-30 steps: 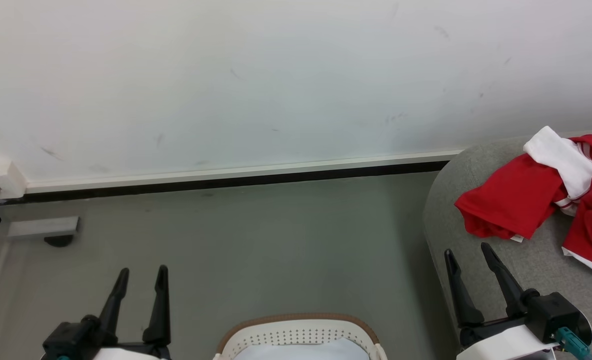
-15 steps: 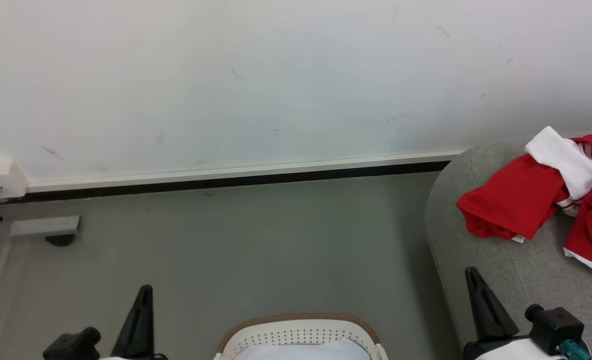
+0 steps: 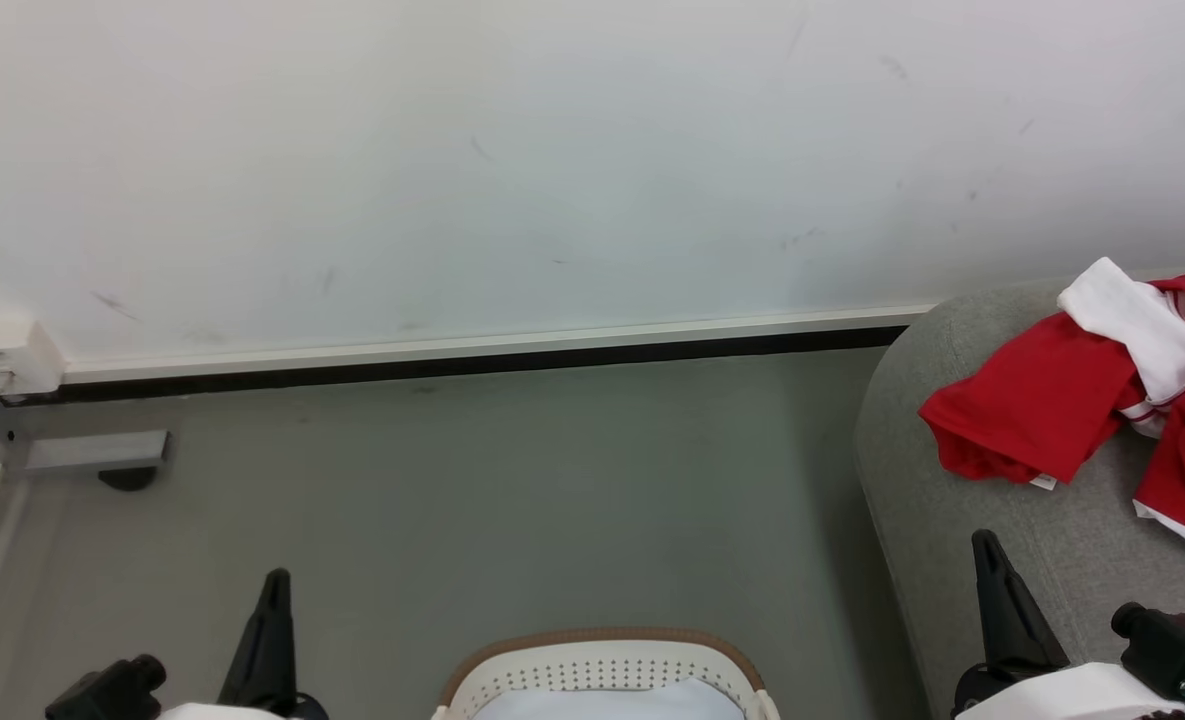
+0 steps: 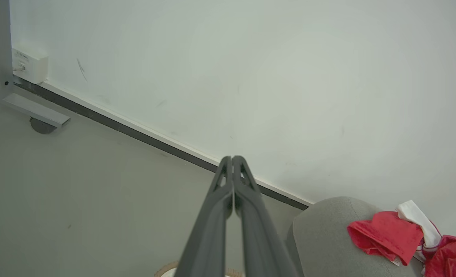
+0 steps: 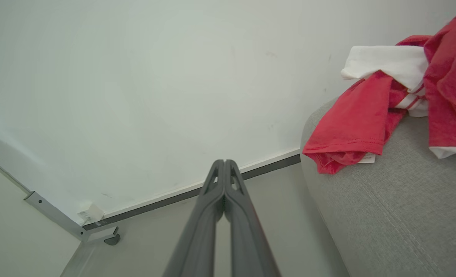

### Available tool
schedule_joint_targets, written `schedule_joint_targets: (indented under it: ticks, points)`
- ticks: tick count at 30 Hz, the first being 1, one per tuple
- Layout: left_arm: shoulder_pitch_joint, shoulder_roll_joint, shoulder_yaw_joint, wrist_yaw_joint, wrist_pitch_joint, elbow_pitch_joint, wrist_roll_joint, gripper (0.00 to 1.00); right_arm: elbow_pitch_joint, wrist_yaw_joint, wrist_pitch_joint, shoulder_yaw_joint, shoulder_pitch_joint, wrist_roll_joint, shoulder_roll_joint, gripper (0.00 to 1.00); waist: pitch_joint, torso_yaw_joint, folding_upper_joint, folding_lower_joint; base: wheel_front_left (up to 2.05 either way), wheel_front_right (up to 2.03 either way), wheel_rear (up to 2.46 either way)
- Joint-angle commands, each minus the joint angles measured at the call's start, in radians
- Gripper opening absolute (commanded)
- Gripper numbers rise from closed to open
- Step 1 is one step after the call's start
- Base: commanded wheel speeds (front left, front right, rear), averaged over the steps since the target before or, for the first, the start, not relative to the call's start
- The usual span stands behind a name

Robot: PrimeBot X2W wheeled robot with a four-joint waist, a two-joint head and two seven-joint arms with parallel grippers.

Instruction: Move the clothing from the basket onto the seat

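Red clothes lie on the grey sofa at the right side of the head view. They are two soft tops in a heap, and a white sleeve is folded over the top of them. One red piece lies close to the round end of the sofa, with a small white tag at its hem. The other red piece lies just beside it, at the right edge of the picture.

The basket sits on the floor at the bottom middle, to the left of the sofa. It is white with small holes and a brown rim. The part that shows has a pale lining inside. It is well apart from the clothes.

The left gripper is at the lower left, over the floor, to the left of the basket. Its two dark fingers are pressed tight together and hold nothing. The right gripper is at the lower right, over the front of the sofa, near the clothes but not touching them. Its fingers are pressed together too, with nothing between them.

Behind is a white wall with small dark marks. A dark strip runs along its bottom. In the left corner is a grey metal leg with a dark wheel under it, and a small white box sits on the wall.
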Motion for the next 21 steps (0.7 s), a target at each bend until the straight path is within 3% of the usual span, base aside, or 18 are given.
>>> schedule_joint_targets:
  ticks: [1, 21]
  points:
    - [-0.025, 0.003, 0.009, 0.003, 0.006, -0.018, -0.035, 0.00, -0.019, 0.000, 0.005, -0.008, -0.017, 0.037, -0.010, 0.00, 0.000, 0.001, 0.0000, 0.0000, 0.00, 0.00, 0.00]
    - [-0.042, -0.002, 0.028, 0.017, 0.081, -0.025, -0.315, 0.00, -0.031, -0.001, 0.063, -0.045, -0.015, 0.331, -0.024, 0.00, -0.005, 0.012, 0.0000, 0.0000, 0.00, 0.00, 0.00]
